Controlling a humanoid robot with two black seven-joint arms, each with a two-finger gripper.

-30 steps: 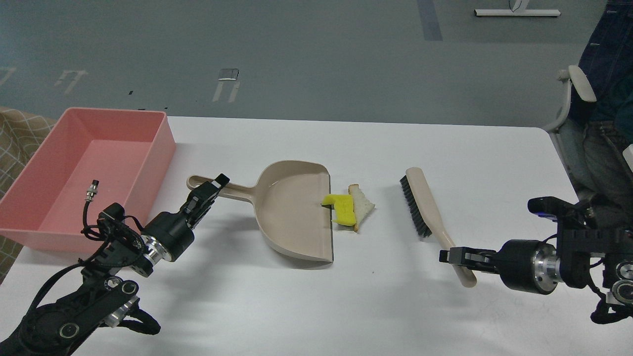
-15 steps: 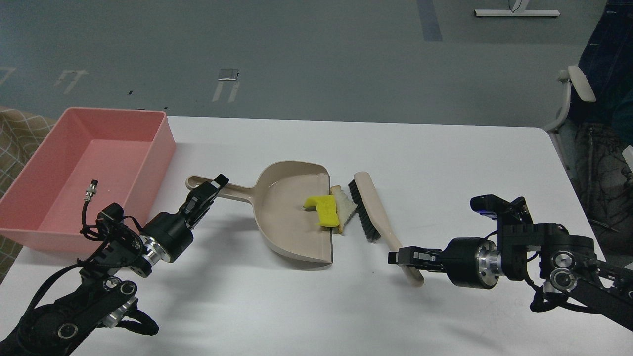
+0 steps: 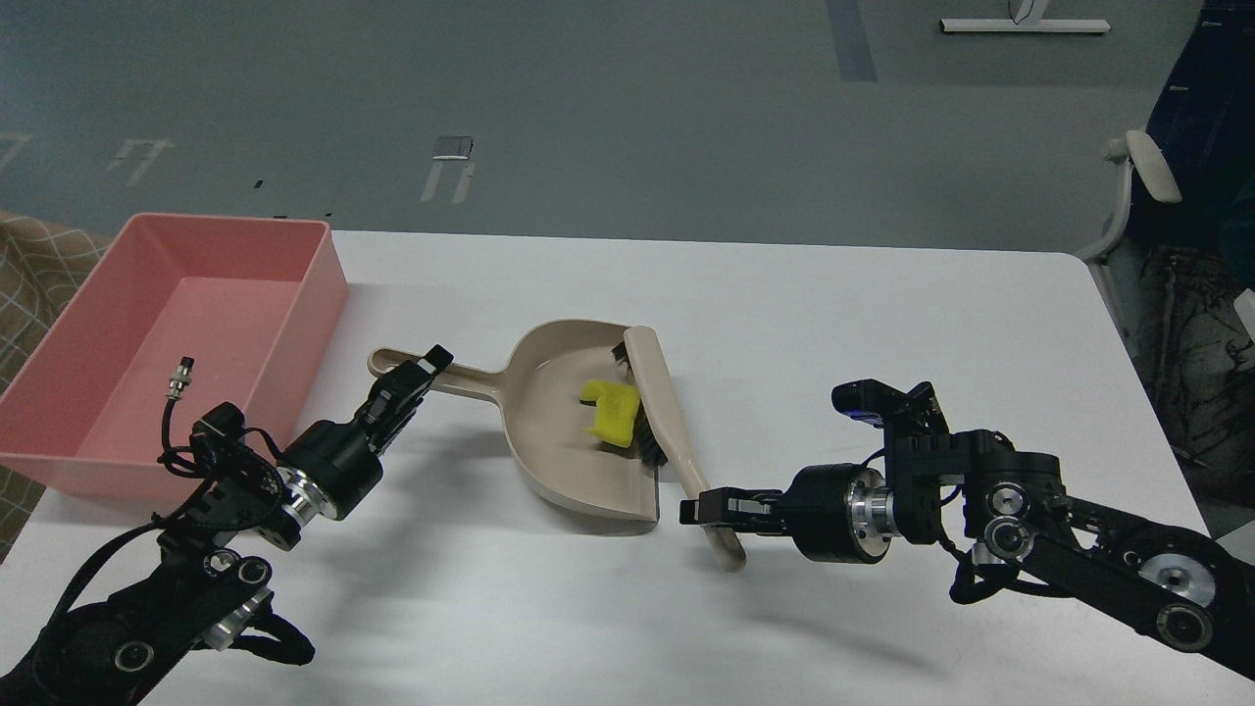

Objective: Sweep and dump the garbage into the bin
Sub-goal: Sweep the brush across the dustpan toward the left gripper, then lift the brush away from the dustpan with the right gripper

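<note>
Now the right gripper clamps the brush, pinning the yellow scrap inside the dustpan, whose handle the left gripper clenches steady.

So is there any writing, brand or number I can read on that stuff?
None. The pink bin, dustpan, brush and yellow scrap are plain. The arms and each claw, left and right, show no readable marks. The floor markings are just tape, not letters.
</note>
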